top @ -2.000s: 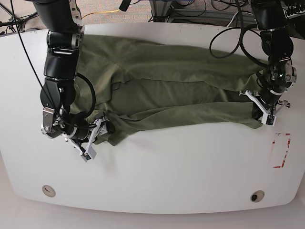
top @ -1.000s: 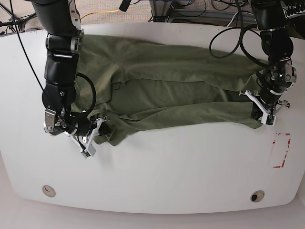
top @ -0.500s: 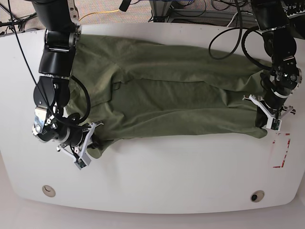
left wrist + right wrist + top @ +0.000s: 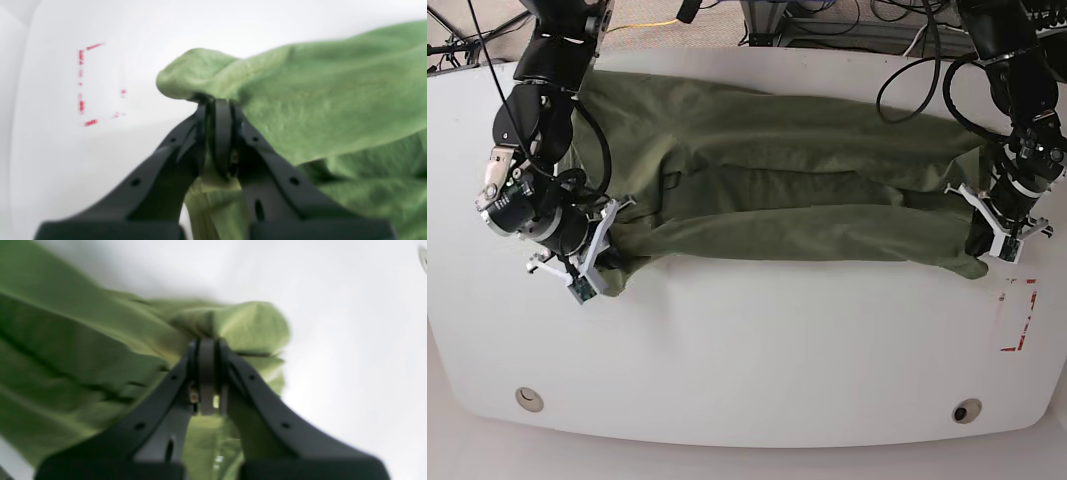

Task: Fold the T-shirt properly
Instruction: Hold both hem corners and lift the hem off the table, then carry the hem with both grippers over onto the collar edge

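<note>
Lengthwise fold in hand: near edge of the T-shirt pinched at both ends.

Base view, left to right: right gripper clamped on the left-end cloth; shirt stretched across the white table; left gripper clamped on the right-end corner beside the red markings. Next move likely needs both arms carrying the edge together, evenly tensioned.
</note>
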`<act>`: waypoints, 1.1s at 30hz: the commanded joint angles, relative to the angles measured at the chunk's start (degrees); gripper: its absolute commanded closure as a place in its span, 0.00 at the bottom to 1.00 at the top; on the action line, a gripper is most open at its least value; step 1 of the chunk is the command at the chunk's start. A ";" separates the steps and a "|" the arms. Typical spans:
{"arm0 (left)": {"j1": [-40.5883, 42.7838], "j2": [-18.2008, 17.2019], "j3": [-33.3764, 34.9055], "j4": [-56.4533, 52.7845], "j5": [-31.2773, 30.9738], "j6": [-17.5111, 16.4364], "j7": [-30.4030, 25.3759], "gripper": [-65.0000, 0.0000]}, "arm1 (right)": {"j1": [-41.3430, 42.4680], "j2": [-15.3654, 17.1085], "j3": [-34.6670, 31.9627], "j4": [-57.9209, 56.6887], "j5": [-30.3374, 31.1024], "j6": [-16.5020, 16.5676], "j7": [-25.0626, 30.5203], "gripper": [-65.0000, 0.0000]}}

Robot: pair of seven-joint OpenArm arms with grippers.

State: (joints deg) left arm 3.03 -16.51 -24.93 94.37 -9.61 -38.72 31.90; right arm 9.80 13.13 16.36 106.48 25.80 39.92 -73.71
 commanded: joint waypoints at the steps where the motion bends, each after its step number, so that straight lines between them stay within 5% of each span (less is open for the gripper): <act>1: -0.17 -1.03 -1.14 1.06 -0.37 -0.01 -1.17 1.00 | -3.52 0.28 1.79 4.43 3.16 0.08 0.79 1.00; 13: 6.42 -4.37 -2.02 2.47 -0.55 -0.01 -1.17 1.00 | -21.10 -2.00 10.94 9.35 17.41 0.08 0.70 1.00; 16: 8.62 -4.19 -3.69 3.61 -0.37 -0.01 -1.17 1.00 | -24.18 -4.64 14.37 9.61 21.19 0.08 0.70 1.00; 28: 19.17 -4.37 -4.04 4.23 -0.28 -0.01 -1.09 1.00 | -31.47 -9.48 16.21 9.61 22.77 0.08 0.79 1.00; 31: 21.10 -4.37 -4.04 4.23 -0.28 -0.01 -1.09 1.00 | -31.82 -9.04 16.21 9.52 22.59 0.08 0.79 0.87; 33: 22.34 -4.45 -3.95 3.96 -0.28 -0.01 -0.82 1.00 | -32.00 -8.95 16.56 9.52 22.51 0.08 0.79 0.68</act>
State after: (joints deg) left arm 25.12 -19.88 -28.45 97.58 -9.23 -39.03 31.73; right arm -22.15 3.51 32.34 115.00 47.33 39.90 -73.82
